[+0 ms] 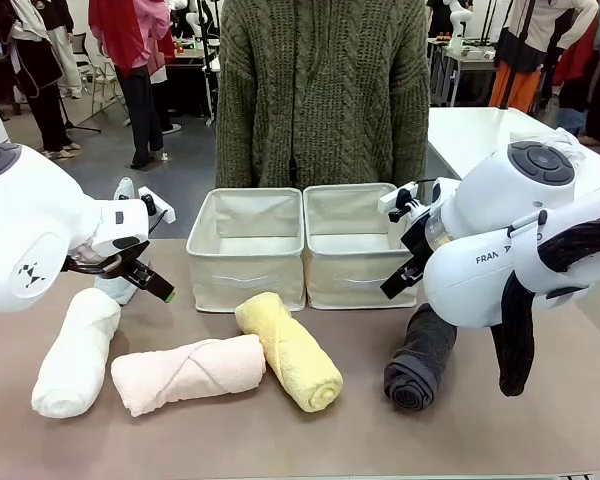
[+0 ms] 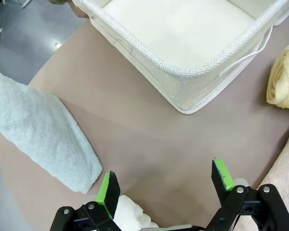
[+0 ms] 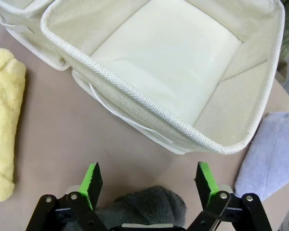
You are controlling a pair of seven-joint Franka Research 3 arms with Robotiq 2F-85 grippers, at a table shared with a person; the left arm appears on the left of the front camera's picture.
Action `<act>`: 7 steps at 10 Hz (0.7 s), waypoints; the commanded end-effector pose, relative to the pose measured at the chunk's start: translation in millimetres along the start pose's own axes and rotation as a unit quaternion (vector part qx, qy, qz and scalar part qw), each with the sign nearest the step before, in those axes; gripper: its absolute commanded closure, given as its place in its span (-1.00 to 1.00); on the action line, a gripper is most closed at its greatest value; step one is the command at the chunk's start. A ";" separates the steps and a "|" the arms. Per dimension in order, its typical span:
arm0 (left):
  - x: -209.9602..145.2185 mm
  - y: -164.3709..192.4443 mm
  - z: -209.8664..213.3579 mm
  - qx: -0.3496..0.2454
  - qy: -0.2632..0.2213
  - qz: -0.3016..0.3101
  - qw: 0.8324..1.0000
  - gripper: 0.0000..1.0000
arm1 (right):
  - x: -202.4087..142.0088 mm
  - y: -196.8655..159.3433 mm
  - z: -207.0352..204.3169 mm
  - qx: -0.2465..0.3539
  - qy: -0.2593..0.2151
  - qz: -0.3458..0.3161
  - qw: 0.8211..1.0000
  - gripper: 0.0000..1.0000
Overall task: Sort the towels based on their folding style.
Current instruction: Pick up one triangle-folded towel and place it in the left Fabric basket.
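1 mint towel (image 2: 38, 127) cropped, seemingly blue towel (image 3: 272, 154) cropped, left gripper (image 2: 164, 175) and right gripper (image 3: 148, 172) apart

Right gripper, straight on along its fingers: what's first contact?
Probably bare table just short of the near wall of the bin. The dark grey towel lies under the open right gripper; depth is unclear, so it could brush that first.

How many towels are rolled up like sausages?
4. The white roll lies at the left, the pink roll beside it, the yellow roll in the middle, the dark grey roll at the right. Others may be hidden.
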State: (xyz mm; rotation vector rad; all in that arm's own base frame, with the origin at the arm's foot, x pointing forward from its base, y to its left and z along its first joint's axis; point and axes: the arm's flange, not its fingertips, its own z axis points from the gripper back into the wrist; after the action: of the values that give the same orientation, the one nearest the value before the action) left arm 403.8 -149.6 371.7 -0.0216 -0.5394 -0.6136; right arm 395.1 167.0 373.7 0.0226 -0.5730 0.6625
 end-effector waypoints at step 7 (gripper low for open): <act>0.0 0.0 0.0 0.000 0.000 0.000 1.000 -1.00 | 0.0 0.1 0.0 0.000 0.000 0.000 1.000 -1.00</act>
State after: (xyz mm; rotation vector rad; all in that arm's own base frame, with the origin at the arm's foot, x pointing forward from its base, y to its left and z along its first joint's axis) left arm 403.8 -149.6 371.8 -0.0216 -0.5394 -0.6135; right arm 395.1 167.0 373.7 0.0226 -0.5730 0.6625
